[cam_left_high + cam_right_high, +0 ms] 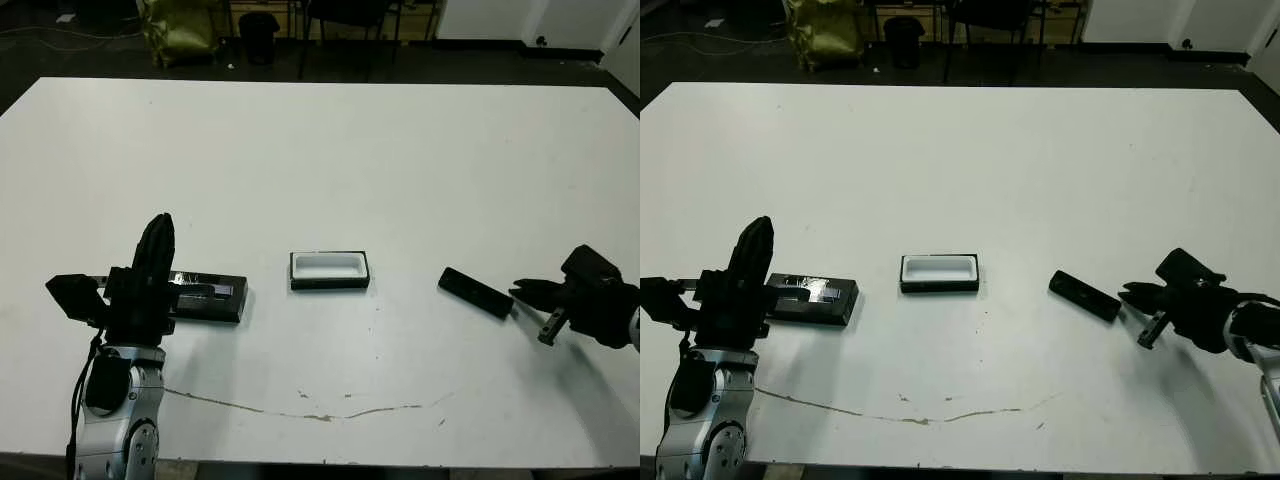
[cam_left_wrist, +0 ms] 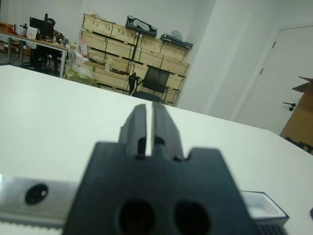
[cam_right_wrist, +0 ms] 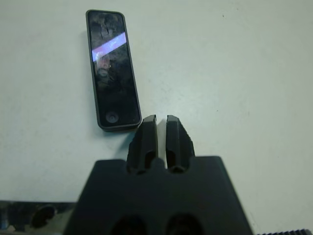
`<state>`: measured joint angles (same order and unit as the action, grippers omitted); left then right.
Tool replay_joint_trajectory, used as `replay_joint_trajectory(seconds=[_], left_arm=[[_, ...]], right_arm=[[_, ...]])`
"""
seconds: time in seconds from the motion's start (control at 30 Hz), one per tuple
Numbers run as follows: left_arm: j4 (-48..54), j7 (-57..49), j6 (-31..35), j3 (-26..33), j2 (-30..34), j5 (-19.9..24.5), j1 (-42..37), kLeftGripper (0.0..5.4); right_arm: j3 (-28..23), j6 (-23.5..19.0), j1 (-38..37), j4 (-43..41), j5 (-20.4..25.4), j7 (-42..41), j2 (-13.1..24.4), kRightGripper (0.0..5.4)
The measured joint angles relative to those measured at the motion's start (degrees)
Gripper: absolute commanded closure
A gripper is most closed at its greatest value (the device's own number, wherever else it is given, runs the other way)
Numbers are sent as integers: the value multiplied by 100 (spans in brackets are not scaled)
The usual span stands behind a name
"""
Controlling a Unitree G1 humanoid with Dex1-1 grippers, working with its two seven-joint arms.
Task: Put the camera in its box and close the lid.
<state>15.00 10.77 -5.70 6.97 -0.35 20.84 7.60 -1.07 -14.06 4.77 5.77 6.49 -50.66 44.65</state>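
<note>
Black, glossy camera (image 3: 112,70) flat on worktop (image 1: 400,180), right of open box (image 1: 330,270); probably light, rigid, slippery. Best pinched across narrow sides. Right gripper (image 3: 161,120) fingers nearly together beside it; left gripper (image 2: 150,113) also closed, far off to the left.

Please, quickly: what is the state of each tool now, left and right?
Left tool: closed, holding nothing.
Right tool: closed, holding nothing, beside the camera.

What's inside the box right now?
Nothing: the small black tray with white lining shows only bare lining. The slim black bar-shaped camera lies on the table to its right, the flat black lid with silvery strip to its left.
</note>
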Motion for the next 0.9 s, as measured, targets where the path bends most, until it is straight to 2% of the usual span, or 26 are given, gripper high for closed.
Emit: replay_joint_trajectory(seconds=[0.27, 0.37, 0.63, 0.9], left_arm=[[2, -5, -2, -1, 0, -26, 2, 538], [2, -5, -3, -3, 0, -26, 3, 538], [2, -3, -3, -4, 0, -23, 6, 538], [-22, 5, -48, -3, 0, -32, 7, 538]], right_arm=[[61, 321, 137, 351, 111, -128, -100, 540], [99, 316, 137, 335, 104, -100, -105, 540], [115, 183, -8, 39, 157, -41, -106, 540], [109, -286, -255, -606, 266, -16, -105, 540]])
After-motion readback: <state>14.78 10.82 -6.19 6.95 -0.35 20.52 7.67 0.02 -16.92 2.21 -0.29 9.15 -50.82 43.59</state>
